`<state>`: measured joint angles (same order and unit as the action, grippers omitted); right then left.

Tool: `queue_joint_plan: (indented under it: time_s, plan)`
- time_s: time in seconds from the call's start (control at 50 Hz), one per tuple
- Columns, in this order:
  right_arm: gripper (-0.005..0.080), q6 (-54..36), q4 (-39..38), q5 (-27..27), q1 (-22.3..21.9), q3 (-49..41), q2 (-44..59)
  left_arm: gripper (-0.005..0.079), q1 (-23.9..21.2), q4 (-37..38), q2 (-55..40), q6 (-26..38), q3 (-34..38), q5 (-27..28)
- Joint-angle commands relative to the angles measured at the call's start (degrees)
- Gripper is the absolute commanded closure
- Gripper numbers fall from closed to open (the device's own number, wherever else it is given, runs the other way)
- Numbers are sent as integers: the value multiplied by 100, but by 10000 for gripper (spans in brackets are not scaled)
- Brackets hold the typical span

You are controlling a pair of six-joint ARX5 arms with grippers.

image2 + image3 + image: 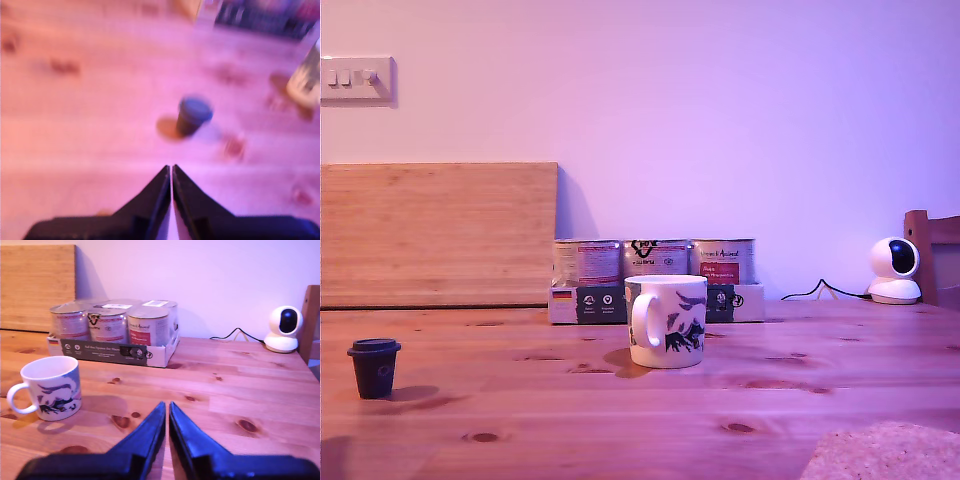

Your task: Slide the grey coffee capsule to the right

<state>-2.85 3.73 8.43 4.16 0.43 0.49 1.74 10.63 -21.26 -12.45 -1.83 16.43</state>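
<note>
- 1 grey coffee capsule [374,367] stands upright on the table [570,430].
- 1 mug [668,321].
- 2 grippers: my first gripper [171,169] and my second gripper [167,405], both with fingers pressed together, holding nothing.

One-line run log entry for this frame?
phase: approach | first hand: shut, short of grey coffee capsule | second hand: shut, idle, no contact | capsule: upright, exterior view's left of mug

The small tapered coffee capsule [374,367] is dark grey with a faint round logo. The white ceramic mug [667,321] carries a dark animal print. My black fingers [150,435] show over the reddish, knot-speckled wooden table [620,420], all under pink-violet light.
</note>
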Motion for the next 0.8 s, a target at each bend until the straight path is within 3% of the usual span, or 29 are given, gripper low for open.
queue_joint_plan:
  time_s: [0.0, 0.24, 0.54, 0.78]
  plan:
    - [764, 26, -9, 9, -4, 13, -2, 763, 13, -181, -243, 83, -175, -28]
    - [764, 26, 46, 11, -4, 13, -2, 763, 13, -409, -1554, 428, -684, -166]
    - [764, 26, 46, 9, -4, 13, -2, 763, 13, -1506, -3023, 713, -1084, -262]
    - [764, 24, 46, 7, -4, 13, -2, 763, 11, -1934, -4059, 868, -1530, -297]
